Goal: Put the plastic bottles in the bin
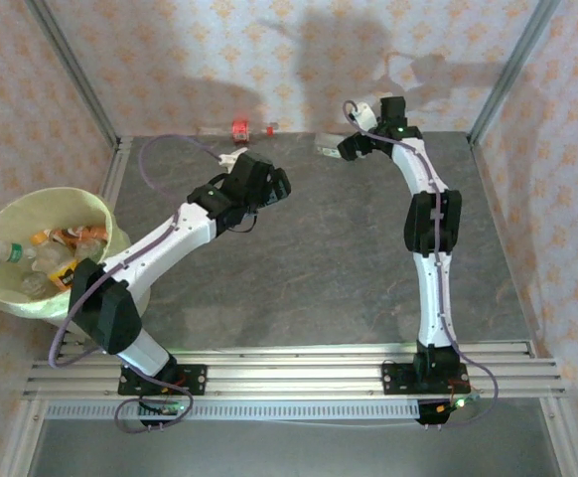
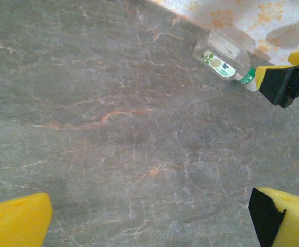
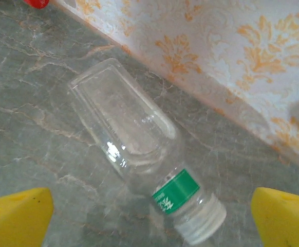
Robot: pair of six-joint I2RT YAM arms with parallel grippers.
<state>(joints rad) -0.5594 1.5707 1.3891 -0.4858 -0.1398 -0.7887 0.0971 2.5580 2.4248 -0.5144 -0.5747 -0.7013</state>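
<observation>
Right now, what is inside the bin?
Several plastic bottles lie piled inside the bin, orange labels among them. The left arm covers its near-right edge; the pile hides anything beneath.

A grey, veined tabletop (image 1: 329,258) meets cream walls (image 1: 269,50) patterned with orange flowers, aluminium rails (image 1: 299,370) along its near edge.

No wording can be read outright. The clear bottle (image 3: 134,149) carries a green neck band (image 3: 176,191) with small white marks, perhaps characters, too blurred to make out. In the left wrist view its side label (image 2: 217,64) shows a round green emblem without legible letters.
</observation>
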